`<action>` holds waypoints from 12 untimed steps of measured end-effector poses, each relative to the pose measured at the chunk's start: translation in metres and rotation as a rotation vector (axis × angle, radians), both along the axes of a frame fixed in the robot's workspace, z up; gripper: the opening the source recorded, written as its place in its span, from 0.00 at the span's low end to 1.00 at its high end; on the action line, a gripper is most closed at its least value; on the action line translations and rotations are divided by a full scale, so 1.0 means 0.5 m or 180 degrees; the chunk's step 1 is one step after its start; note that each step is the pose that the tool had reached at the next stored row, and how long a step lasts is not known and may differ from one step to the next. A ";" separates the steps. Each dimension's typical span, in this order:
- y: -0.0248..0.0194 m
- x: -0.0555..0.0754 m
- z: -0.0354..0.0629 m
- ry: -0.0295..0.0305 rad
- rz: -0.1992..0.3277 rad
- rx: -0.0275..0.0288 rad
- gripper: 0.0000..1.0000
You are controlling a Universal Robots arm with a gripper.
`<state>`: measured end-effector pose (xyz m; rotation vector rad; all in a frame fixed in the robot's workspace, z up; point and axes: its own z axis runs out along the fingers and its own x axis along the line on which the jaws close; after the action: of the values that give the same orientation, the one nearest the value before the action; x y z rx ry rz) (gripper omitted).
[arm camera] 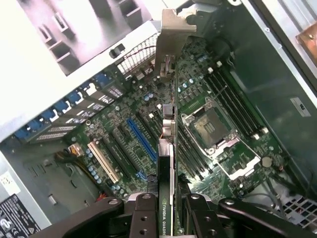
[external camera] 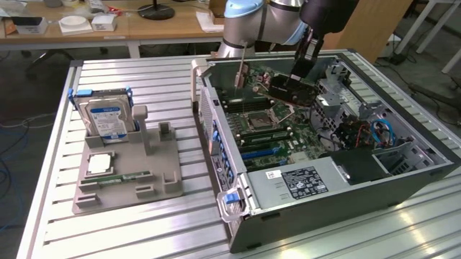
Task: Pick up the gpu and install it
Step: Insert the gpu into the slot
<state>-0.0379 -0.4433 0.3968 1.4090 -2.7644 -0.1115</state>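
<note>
My gripper is shut on the gpu, a dark card with a silvery metal end bracket. I hold it on edge, above the motherboard inside the open computer case. In the wrist view the gpu runs edge-on away from my gripper, clamped between the black fingers, with its bracket near the case's rear wall. Below it lie a blue slot, a white slot and the processor socket. The card hangs clear of the slots.
A grey fixture tray on the exterior view's left carries an upright hard drive, a processor chip and a green memory stick. The case's drive cage and cables stand beside the card. Wooden desks stand behind.
</note>
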 end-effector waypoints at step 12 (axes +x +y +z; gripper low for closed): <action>0.0000 0.011 -0.021 -0.0052 0.0194 -0.0007 0.26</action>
<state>-0.0322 -0.4433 0.3865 1.4988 -2.7302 -0.0955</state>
